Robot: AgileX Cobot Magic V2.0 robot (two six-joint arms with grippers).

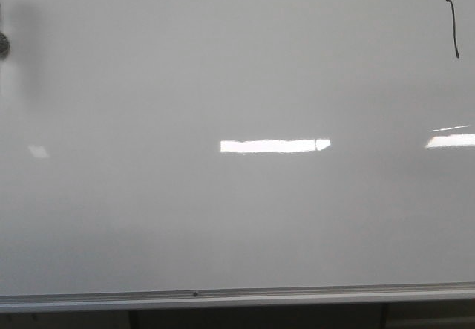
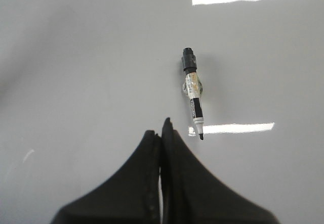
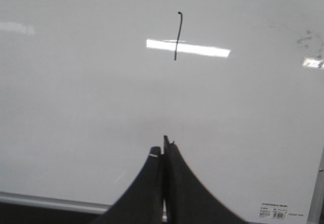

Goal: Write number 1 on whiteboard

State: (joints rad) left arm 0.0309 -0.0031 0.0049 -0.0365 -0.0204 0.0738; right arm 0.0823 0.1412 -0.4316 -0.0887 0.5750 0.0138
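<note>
The whiteboard [image 1: 223, 84] fills the front view, with its silver frame rail [image 1: 237, 296] along the lower edge. The number 1 [image 1: 453, 29] is a thin black stroke with a small hook on top, at the board's upper right. It also shows in the right wrist view [image 3: 177, 36], well beyond my right gripper [image 3: 163, 148], which is shut and empty. My left gripper [image 2: 161, 129] is shut and empty. A black-and-white marker [image 2: 193, 92] with its tip bare lies on the board [image 2: 76, 72] just beyond it, not held. Neither gripper shows in the front view.
Bright rectangular light reflections [image 1: 273, 145] lie across the board. A dark round object [image 1: 3, 43] sits at the left edge of the front view. A small label [image 3: 275, 212] is at the board's corner by the frame [image 3: 45, 202]. Faint smudges [image 3: 306, 39] mark the board.
</note>
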